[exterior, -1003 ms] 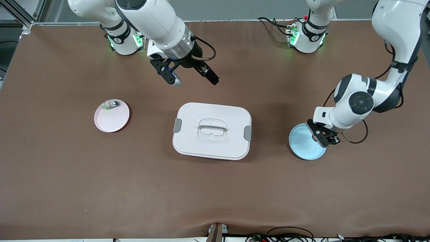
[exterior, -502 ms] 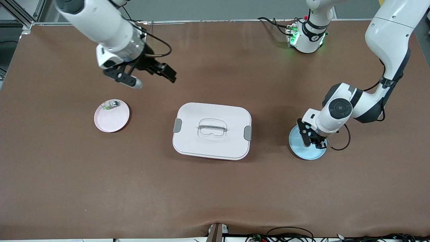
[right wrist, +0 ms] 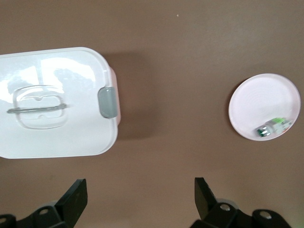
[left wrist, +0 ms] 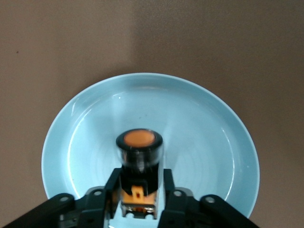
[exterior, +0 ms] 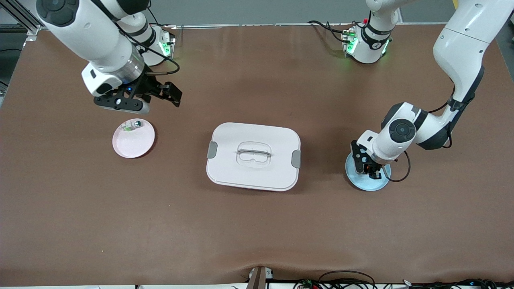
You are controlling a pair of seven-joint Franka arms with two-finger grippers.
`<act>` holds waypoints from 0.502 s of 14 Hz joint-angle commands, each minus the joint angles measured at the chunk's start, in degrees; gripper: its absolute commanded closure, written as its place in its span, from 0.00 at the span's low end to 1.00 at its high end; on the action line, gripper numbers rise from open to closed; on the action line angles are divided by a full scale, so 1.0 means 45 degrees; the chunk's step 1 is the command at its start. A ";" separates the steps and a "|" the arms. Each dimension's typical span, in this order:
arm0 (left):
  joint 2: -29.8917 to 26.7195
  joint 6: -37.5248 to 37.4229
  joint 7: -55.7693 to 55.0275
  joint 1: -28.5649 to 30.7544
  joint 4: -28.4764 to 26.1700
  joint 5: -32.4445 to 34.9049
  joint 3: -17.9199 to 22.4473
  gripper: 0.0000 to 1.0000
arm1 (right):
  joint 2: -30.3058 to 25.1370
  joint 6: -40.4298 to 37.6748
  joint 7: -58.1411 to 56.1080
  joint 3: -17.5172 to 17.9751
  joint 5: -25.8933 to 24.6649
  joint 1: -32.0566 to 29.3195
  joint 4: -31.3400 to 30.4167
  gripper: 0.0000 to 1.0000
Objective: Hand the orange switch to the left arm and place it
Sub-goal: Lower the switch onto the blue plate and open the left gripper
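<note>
Left hand had the orange switch; the box sat in the way.

Front view: the left hand (exterior: 368,167) was low over the blue plate (exterior: 357,182), the right hand (exterior: 154,100) wide open and empty near the pink plate (exterior: 134,146). The box (exterior: 253,154) lay between them on the counter (exterior: 257,224) (a low swing could bump it). Left wrist view: fingers (left wrist: 112,187) pinched the orange switch (left wrist: 139,164), which might slip. Right wrist view: nothing held.

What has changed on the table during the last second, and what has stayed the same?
The right gripper, open, swung from above the table near the box toward the right arm's end and now hangs near the pink plate. The left gripper shifted further in over the blue plate, shut on the orange switch. The box, both plates and the green part stayed put.
</note>
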 commanded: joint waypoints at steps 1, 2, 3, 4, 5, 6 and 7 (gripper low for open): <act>0.0064 0.0130 -0.0002 0.0072 0.0072 0.0247 -0.0094 0.00 | -0.0228 -0.0134 -0.1846 0.0205 -0.0275 -0.1025 -0.0245 0.00; -0.0014 0.0110 -0.0138 0.0111 0.0091 0.0208 -0.0094 0.00 | -0.0227 -0.0096 -0.2472 0.0205 -0.0275 -0.1376 -0.0225 0.00; -0.0188 0.0032 -0.0314 0.0189 0.0130 0.0111 -0.0132 0.00 | -0.0208 -0.0095 -0.3059 0.0205 -0.0275 -0.1747 -0.0225 0.00; -0.0558 0.0012 -0.0509 0.0267 0.0092 -0.0025 -0.0191 0.00 | -0.0208 -0.0076 -0.3567 0.0205 -0.0294 -0.2118 -0.0225 0.00; -0.1006 -0.0181 -0.0762 0.0307 0.0091 -0.0413 -0.0423 0.00 | -0.0188 -0.0095 -0.3979 0.0205 -0.0294 -0.2431 -0.0225 0.00; -0.1416 -0.0667 -0.1035 0.0307 0.0169 -0.1307 -0.0677 0.00 | -0.0150 -0.0095 -0.4311 0.0205 -0.0294 -0.2724 -0.0225 0.00; -0.1827 -0.1058 -0.1367 0.0288 0.0266 -0.2244 -0.0854 0.00 | -0.0130 -0.0095 -0.4508 0.0205 -0.0294 -0.2979 -0.0206 0.00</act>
